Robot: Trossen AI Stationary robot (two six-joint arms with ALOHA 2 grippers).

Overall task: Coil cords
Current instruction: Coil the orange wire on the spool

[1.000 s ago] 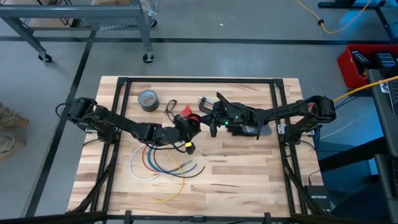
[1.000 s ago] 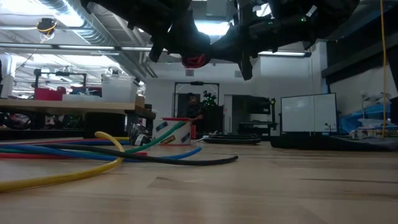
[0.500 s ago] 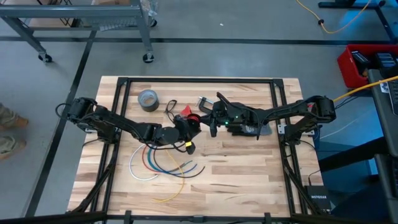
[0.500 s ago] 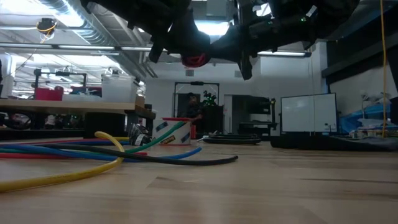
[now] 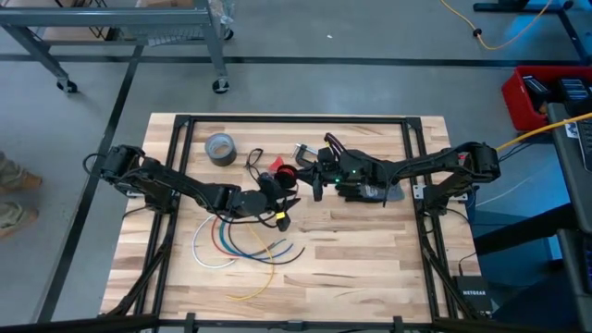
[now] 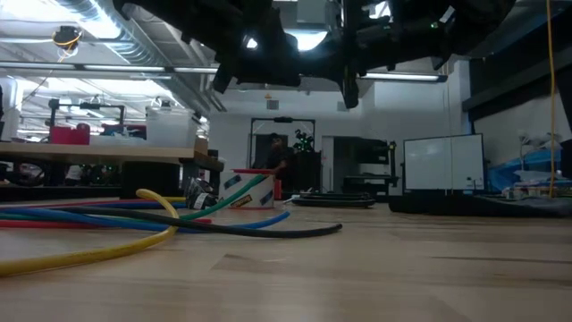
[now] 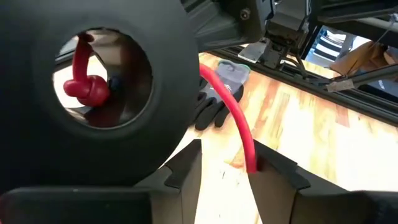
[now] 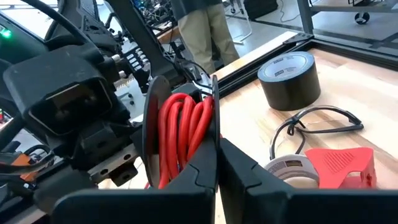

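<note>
Where the right hand [image 8: 217, 163] grips, black spool [image 8: 151, 124], red wire [image 8: 180, 134] coiled

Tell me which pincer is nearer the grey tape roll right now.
Left. The left pincer sits below and to the right of the grey tape roll in the high view, near the table's middle. The right pincer, shut on the black spool, lies farther right.
</note>
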